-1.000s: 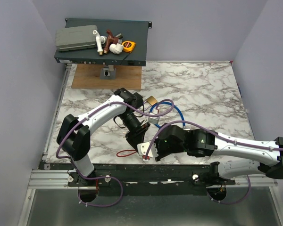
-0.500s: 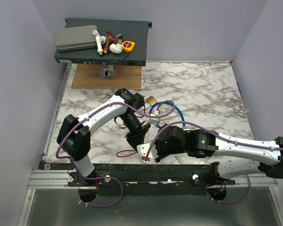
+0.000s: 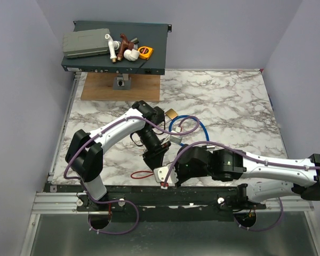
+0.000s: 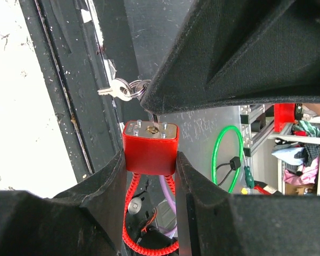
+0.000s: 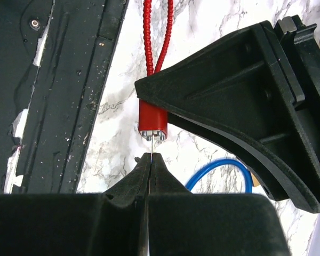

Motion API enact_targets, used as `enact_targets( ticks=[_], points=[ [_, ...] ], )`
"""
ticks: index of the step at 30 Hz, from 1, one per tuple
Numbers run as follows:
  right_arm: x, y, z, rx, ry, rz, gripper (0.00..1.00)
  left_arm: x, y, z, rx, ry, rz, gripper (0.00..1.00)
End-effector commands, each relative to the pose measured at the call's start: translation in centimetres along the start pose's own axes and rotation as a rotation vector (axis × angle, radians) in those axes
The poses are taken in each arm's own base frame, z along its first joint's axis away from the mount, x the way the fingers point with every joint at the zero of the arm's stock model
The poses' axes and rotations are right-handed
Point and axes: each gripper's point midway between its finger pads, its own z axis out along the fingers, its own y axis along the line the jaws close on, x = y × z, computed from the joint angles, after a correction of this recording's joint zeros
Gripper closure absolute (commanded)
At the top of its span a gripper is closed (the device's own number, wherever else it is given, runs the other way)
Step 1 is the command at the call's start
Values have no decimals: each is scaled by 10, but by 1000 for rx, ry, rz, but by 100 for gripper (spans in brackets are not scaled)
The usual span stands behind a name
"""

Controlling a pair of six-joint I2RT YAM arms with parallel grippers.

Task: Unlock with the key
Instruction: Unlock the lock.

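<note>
Right gripper (image 5: 150, 158) shifted slightly toward left gripper (image 4: 149, 162): pinching 1 key (image 5: 150, 143), tip entering the red lock (image 4: 150, 152) clamped by the left; turning likely remains.

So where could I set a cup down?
Bare: the far right marble, beyond the blue cable, and the left patch between the wooden board and the left arm. Crowded: the near middle, where the left pincer grips the red lock and the right pincer pinches the key.
</note>
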Motion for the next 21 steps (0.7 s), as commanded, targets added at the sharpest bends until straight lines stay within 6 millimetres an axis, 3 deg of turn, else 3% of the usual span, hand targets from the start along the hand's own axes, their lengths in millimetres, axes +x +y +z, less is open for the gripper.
enact_targets(
  ticks=[1,21],
  points=[
    [-14,-6,-2,28,-14,-35,99,-6,-9,-2,28,-16,-29,100],
    [-16,-4,10,57,-30,-23,99,-4,-11,-1,21,-4,-26,100]
  ],
)
